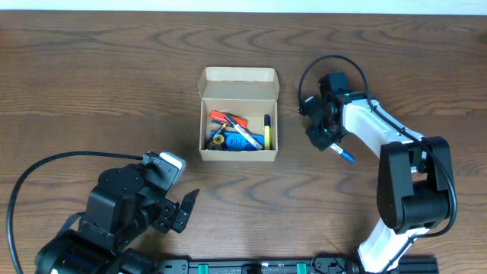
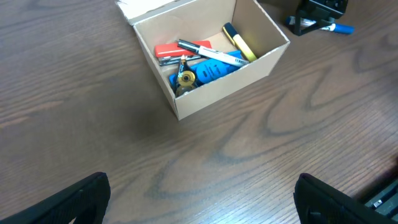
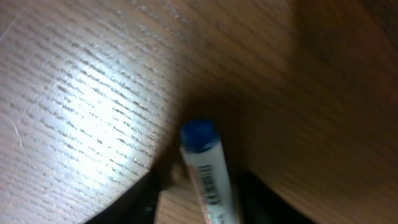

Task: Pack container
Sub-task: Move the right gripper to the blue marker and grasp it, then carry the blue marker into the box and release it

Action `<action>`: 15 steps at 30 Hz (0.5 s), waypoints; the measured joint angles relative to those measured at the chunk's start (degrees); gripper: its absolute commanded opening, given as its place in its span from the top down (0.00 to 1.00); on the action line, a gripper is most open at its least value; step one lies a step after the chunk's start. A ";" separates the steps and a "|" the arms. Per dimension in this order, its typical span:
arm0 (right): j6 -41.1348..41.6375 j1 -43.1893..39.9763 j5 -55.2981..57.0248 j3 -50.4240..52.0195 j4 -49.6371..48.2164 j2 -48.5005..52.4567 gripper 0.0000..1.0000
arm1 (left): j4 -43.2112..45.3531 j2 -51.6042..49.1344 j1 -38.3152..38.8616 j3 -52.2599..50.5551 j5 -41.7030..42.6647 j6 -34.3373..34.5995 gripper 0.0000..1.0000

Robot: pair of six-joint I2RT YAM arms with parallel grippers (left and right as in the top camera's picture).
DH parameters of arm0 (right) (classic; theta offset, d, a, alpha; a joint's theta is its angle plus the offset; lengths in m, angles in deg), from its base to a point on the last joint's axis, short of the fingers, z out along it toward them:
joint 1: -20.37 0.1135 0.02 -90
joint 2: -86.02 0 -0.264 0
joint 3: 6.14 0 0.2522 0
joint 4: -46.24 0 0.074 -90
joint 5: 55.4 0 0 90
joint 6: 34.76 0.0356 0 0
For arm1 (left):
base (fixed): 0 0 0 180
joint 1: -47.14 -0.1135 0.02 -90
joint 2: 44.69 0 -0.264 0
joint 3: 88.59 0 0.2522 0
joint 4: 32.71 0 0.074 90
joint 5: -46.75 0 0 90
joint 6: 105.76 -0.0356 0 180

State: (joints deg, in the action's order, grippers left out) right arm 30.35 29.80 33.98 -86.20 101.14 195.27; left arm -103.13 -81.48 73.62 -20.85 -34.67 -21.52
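The container [image 1: 239,154] is a small tan cardboard box, its flap lid open toward the far side. It holds red, white and yellow-black markers and a blue item. It also shows in the left wrist view [image 2: 227,89]. A white marker with a blue cap [image 1: 344,154] lies on the table right of the box. My right gripper [image 1: 326,139] is low over it. In the right wrist view the marker [image 3: 208,174] sits between the jaws [image 3: 199,208], with a gap on its left side. My left gripper [image 2: 199,205] is open and empty, near the table's front, well short of the box.
The wooden table [image 1: 114,91] surrounds the box. The right arm's black cable [image 1: 308,72] loops just right of the box. The left arm's cable [image 1: 46,164] curves along the front left.
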 measured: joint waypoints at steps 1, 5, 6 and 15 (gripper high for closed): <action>0.04 -0.02 -0.09 0.00 -0.09 0.04 0.71 | 0.00 0.00 0.00 0.00 0.00 -0.02 0.05; 0.37 -0.15 -0.44 -0.07 -0.09 0.09 0.91 | 0.00 0.00 0.00 0.00 0.00 -0.02 0.05; 0.22 -0.15 -0.31 -0.13 -0.31 0.09 0.96 | -0.02 0.00 0.00 0.00 0.00 -0.02 0.05; 3.82 -0.24 0.24 -1.95 4.44 0.09 0.99 | -0.02 0.00 0.00 0.00 0.00 0.00 0.05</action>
State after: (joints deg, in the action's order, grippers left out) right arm 34.18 29.56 34.22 -88.15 105.58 195.36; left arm -103.16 -81.48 73.62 -20.85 -34.67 -21.52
